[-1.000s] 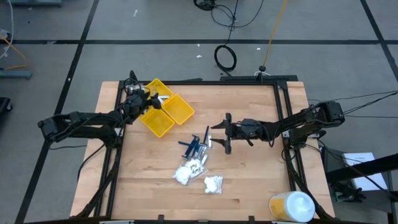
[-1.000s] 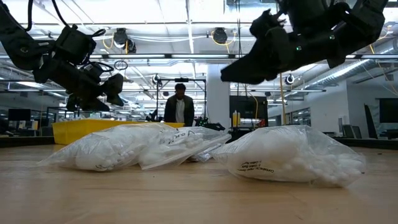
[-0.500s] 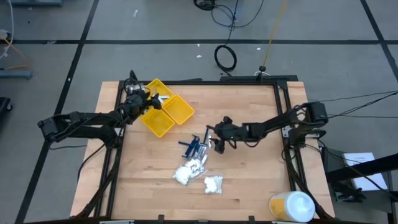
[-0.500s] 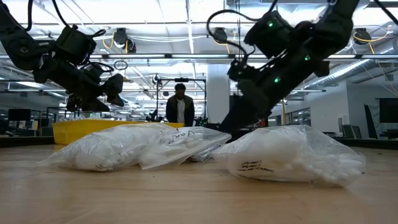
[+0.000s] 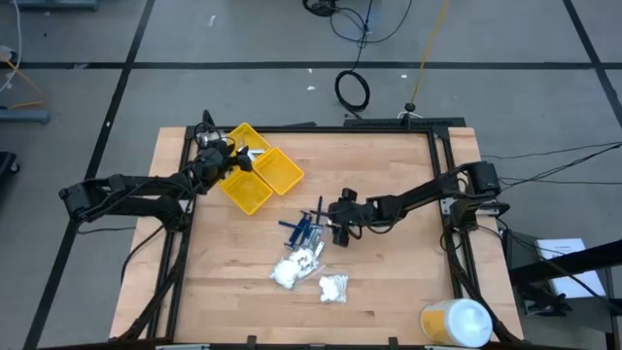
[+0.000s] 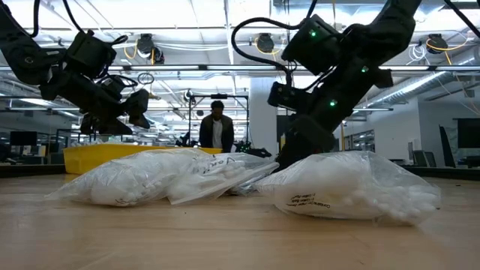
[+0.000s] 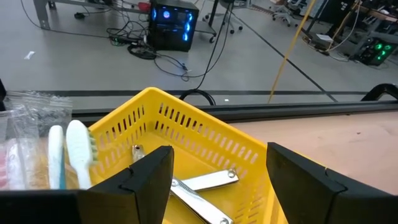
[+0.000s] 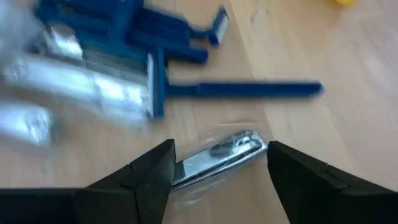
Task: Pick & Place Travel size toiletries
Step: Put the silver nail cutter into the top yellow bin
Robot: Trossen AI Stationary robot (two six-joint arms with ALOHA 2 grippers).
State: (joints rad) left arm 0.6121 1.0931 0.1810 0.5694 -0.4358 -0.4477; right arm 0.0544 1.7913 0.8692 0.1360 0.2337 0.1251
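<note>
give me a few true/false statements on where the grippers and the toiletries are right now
1. The right gripper is open over a packaged nail clipper on the table. True.
2. The left gripper hangs over the yellow tray. True.
3. The blue razors lie inside the yellow tray. False: they lie on the bare wood near the table's middle.
4. The left gripper is shut on a bag of cotton balls. False: its jaws stand open and empty, and that bag lies on the table.
5. Nail clippers already lie in a tray compartment. True.
</note>
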